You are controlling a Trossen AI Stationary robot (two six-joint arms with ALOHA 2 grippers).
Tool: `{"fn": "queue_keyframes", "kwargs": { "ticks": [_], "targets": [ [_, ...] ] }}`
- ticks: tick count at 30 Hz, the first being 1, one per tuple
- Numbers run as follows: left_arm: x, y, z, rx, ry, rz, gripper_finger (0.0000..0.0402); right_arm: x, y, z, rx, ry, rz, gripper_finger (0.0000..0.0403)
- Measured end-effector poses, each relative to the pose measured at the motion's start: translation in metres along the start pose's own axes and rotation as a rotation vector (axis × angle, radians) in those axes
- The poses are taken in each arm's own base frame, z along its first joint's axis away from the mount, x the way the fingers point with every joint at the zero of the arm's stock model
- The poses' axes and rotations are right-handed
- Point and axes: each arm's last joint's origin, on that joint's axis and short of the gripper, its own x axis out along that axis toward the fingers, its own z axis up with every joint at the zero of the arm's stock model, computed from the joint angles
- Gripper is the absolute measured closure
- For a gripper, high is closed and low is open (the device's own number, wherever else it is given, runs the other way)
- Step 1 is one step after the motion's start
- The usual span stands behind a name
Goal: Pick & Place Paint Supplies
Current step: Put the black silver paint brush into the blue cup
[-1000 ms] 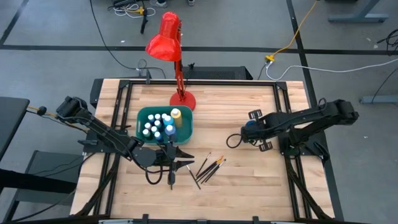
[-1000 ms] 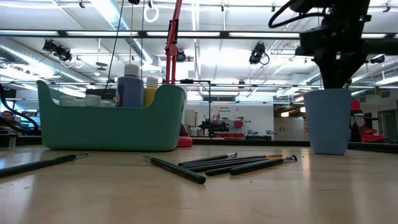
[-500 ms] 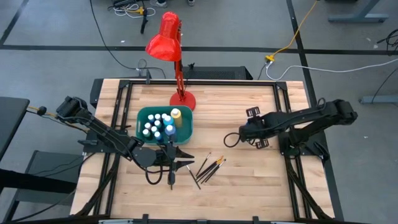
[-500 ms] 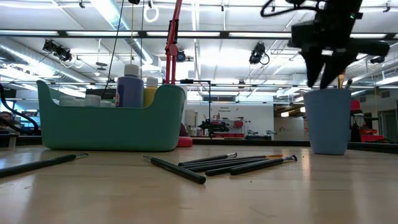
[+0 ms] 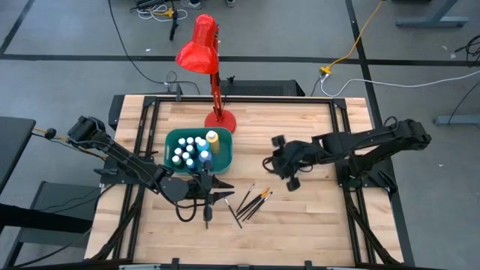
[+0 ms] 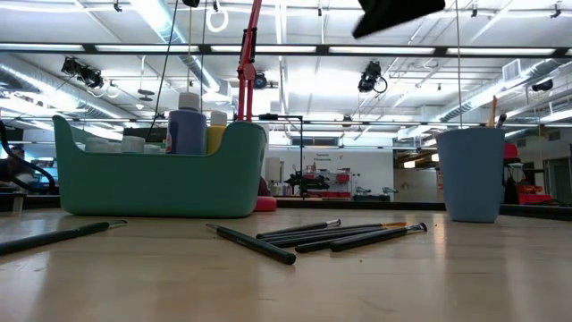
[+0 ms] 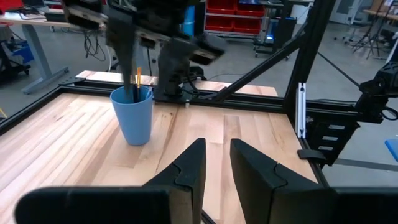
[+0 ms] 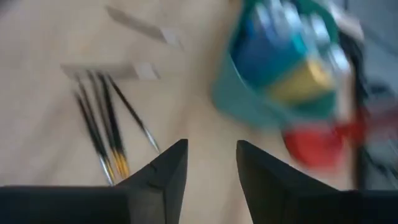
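Note:
Several thin dark brushes (image 5: 253, 202) lie side by side on the table in front of the teal bin (image 5: 226, 154), and also show in the low view (image 6: 322, 237) and the right wrist view (image 8: 99, 124). One more brush (image 5: 208, 214) lies by the left arm. White-capped paint bottles (image 5: 189, 150) and a yellow bottle (image 5: 212, 138) stand in the bin. The blue cup (image 7: 132, 115) holds upright brushes (image 6: 492, 111). My right gripper (image 5: 271, 163) hangs open in the air between cup and bin, slanting down. My left gripper (image 7: 214, 167) waits open near the bin's front.
A red desk lamp (image 5: 202, 45) stands with its round base (image 5: 220, 120) behind the bin. A black metal frame (image 7: 298, 93) runs along the table's edges. Bare wood lies between the cup and the loose brushes.
My right gripper, shut above the blue cup, has opened and let go a brush, which now stands in the cup. The gripper then rose and swung toward the table's left, toward the bin and loose brushes, tipping from pointing down to slanting.

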Motion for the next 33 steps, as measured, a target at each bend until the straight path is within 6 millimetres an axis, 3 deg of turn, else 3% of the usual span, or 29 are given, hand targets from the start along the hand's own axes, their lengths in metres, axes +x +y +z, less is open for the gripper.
{"fn": "queue_keyframes", "kwargs": {
  "ticks": [5,12,17,24,33],
  "targets": [
    [0.000,0.000,0.000,0.000,0.002,-0.009,0.0319,0.022,0.010,-0.003,-0.056,-0.245,0.109,0.0261],
    [0.000,-0.001,0.000,0.000,0.011,-0.051,0.0319,0.071,0.031,-0.029,-0.054,-0.488,0.209,0.0259],
    [0.000,-0.001,0.000,-0.001,0.009,-0.045,0.0319,0.112,0.039,-0.037,0.025,-0.431,0.262,0.0259],
    [0.000,-0.001,0.000,-0.005,0.006,-0.042,0.0319,0.164,0.052,-0.050,-0.017,-0.343,0.411,0.0259],
    [0.000,-0.001,0.000,0.013,0.008,-0.042,0.0319,0.197,0.049,-0.072,0.012,-0.276,0.330,0.0259]
  ]
}}
